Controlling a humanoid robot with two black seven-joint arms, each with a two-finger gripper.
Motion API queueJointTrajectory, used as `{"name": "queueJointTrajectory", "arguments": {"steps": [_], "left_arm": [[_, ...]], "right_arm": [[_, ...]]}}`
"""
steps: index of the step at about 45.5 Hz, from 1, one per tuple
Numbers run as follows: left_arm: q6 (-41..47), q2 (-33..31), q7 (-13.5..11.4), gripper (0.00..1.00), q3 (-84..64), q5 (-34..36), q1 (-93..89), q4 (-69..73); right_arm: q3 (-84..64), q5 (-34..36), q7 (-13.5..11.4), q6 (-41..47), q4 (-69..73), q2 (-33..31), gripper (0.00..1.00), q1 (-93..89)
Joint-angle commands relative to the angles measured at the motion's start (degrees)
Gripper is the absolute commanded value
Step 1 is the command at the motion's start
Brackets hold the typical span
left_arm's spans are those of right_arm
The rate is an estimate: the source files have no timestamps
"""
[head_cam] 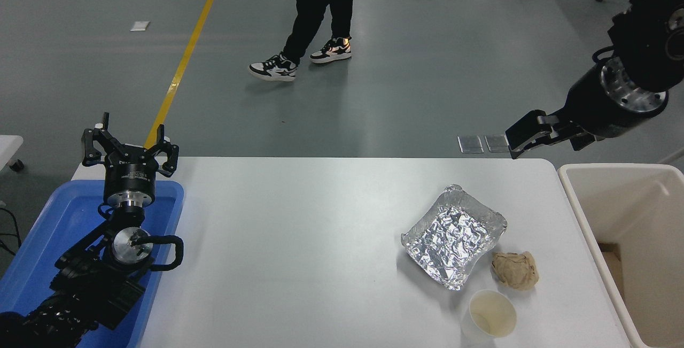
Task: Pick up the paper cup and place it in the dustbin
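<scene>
We see the small white tapered paper cup [490, 320] standing upright near the white table's [299, 241] front right corner, its cream inside facing up. Just behind it lie a crumpled brown paper ball [515, 270] and a square foil tray [454, 236], the tray touching or nearly touching the ball (we cannot tell which). The large cream-white rectangular plastic dustbin [588, 214] stands against the table's right edge.

The right gripper [521, 138] hangs in the air beyond the table's far right corner, well apart from the cup, its black arm coming in from the upper right. We cannot tell whether its fingers are spread or pressed together from this angle.

The left gripper [128, 147] is parked at the table's left edge over a shallow blue plastic tray [59, 214], pointing away from us with its fingers spread and nothing between them.

A person's legs [315, 11] in black trousers appear on the grey floor beyond the far edge.
</scene>
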Motion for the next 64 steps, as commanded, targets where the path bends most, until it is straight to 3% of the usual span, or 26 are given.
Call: {"name": "queueJointTrajectory", "arguments": {"steps": [1,12,28,36,45,64], "left_arm": [[0.1,0.0,0.0,0.99,0.0,0.0,0.0,0.0],[0.0,-0.1,0.0,0.99,0.0,0.0,0.0,0.0],[0.1,0.0,-0.1,0.99,0.0,-0.1,0.1,0.0],[0.1,0.0,-0.1,0.99,0.0,-0.1,0.1,0.0],[0.1,0.0,-0.1,0.99,0.1,0.0,0.0,0.0],[0.0,0.0,0.0,0.99,0.1,0.0,0.1,0.0]], "right_arm": [[2.8,0.5,0.0,0.3,-1.1,1.7,1.00,-2.6],[2.8,0.8,0.0,0.4,-0.8,1.8,1.00,-4.6],[-1.5,1.1,0.0,0.1,6.4,-4.4,1.00,-9.3],[-0.5,-4.0,-0.1,-3.8,6.3,-4.7,1.00,-17.1],[-0.3,-14.5,-0.3,-11.2,4.6,-4.4,1.00,-27.7],[5.6,-15.3,-0.3,-13.0,3.1,-5.4,1.00,-38.2]]}}
